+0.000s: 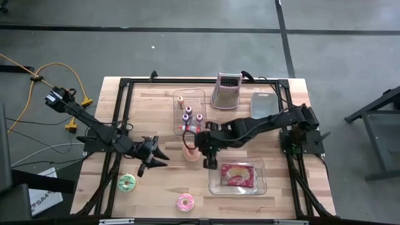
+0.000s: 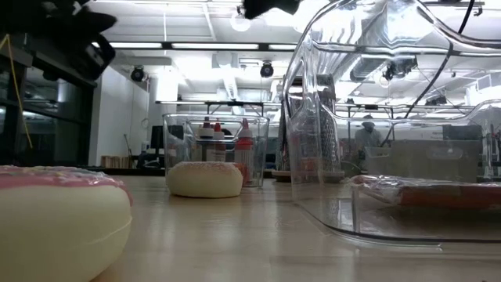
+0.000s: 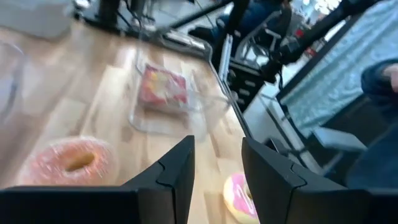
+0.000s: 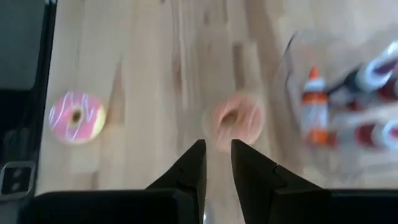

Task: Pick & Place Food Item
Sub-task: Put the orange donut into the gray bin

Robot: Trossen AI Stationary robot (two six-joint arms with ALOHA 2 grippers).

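Three doughnuts lie flat on the wooden table: a peach one (image 1: 190,153) mid-table, a green-and-white one (image 1: 127,182) near left, and a pink one (image 1: 185,202) at the near edge. My left gripper (image 1: 156,159) hovers open between the green and peach doughnuts with nothing between its fingers (image 3: 216,168). My right gripper (image 1: 209,164) hangs above the table just right of the peach doughnut (image 4: 236,118). Its fingers (image 4: 217,155) stand a narrow gap apart and hold nothing. A clear tray (image 1: 262,184) holds a red-wrapped food pack (image 1: 237,175).
A clear bin (image 1: 178,122) with small bottles stands behind the peach doughnut. A metal grater (image 1: 226,90) and a grey container (image 1: 262,103) stand at the far side. Black frame rails run along the table's edges. Bare wood shows between the doughnuts.
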